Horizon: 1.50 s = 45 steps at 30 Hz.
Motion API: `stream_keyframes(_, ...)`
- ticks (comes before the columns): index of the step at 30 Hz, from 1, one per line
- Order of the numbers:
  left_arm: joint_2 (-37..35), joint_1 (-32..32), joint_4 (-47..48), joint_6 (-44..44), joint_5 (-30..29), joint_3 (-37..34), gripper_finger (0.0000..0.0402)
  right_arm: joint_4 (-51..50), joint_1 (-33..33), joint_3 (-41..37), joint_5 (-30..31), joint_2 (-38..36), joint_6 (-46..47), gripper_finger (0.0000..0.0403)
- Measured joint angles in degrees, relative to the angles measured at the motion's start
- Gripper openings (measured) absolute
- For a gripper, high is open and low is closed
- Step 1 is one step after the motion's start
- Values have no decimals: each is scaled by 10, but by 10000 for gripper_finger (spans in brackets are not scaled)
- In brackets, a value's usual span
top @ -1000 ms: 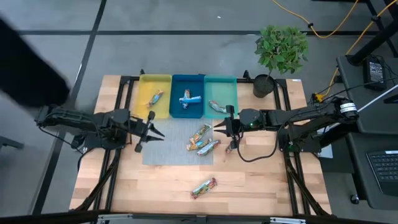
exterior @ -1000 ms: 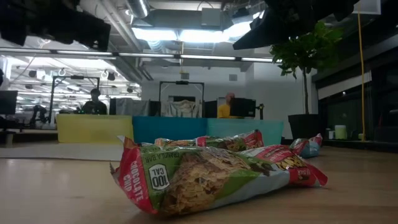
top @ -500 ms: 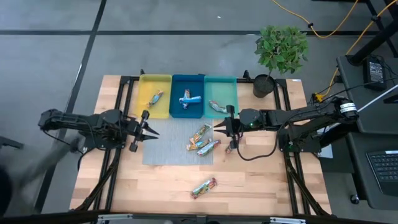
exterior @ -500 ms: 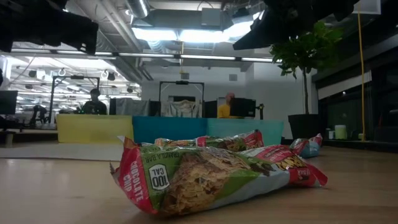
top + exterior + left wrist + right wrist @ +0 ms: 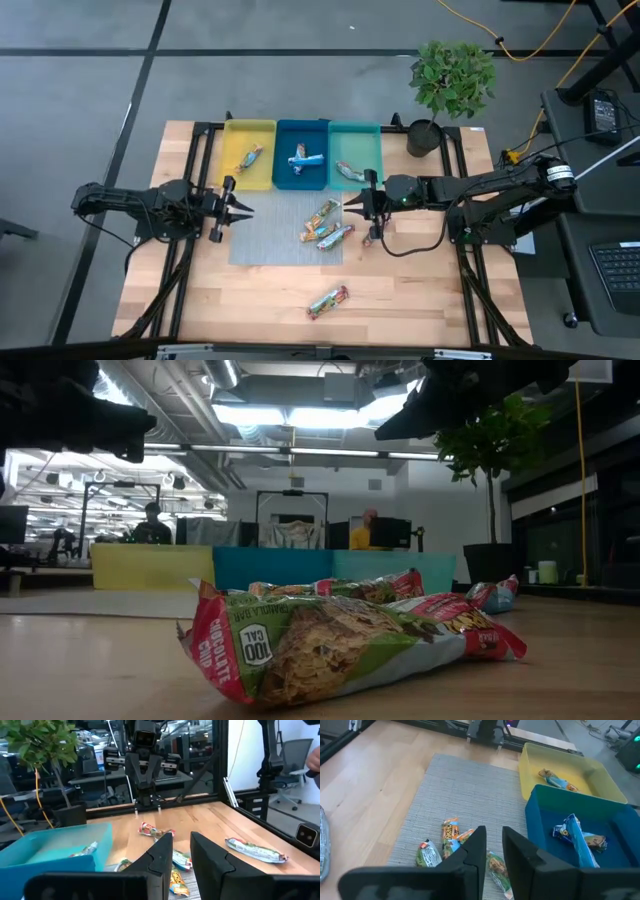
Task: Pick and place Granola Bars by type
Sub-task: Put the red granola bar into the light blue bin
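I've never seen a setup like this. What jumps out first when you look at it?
Three bright trays in a row at the table's far edge: yellow tray, blue tray and teal tray, each with wrapped granola bars inside. More bars lie loose on the grey mat, flanked by two dark arms, and a potted plant stands at the far right corner.

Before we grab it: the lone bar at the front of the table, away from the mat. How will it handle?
The lone bar lies flat and oblong, so it probably won't roll. Its glossy wrapper looks crinkled in the low view; likely slick on the bare wooden table, sliding if pushed. The flared end seals probably flex, so a mid-body pinch seems safer.
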<state>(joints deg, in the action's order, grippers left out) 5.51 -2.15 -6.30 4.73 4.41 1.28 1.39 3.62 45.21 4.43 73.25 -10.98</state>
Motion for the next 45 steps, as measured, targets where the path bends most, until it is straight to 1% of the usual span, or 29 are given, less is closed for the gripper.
stream_keyframes(6,-38,0,43,0,7,-8,61,-3,0,0,0,0,18,67)
stream_keyframes(9,-55,0,43,1,19,-8,61,-14,0,0,0,0,19,67)
stream_keyframes(13,-54,0,40,15,42,-8,61,-40,0,0,0,0,19,67)
stream_keyframes(21,-40,0,40,-6,41,-8,61,-57,0,0,0,0,16,67)
stream_keyframes(35,-40,0,40,-5,41,-8,60,-55,0,0,0,0,12,67)
stream_keyframes(42,-40,0,40,-5,41,-8,65,-56,0,0,17,0,-16,67)
stream_keyframes(45,-40,0,40,-5,41,-8,64,-71,0,0,37,0,-17,78)
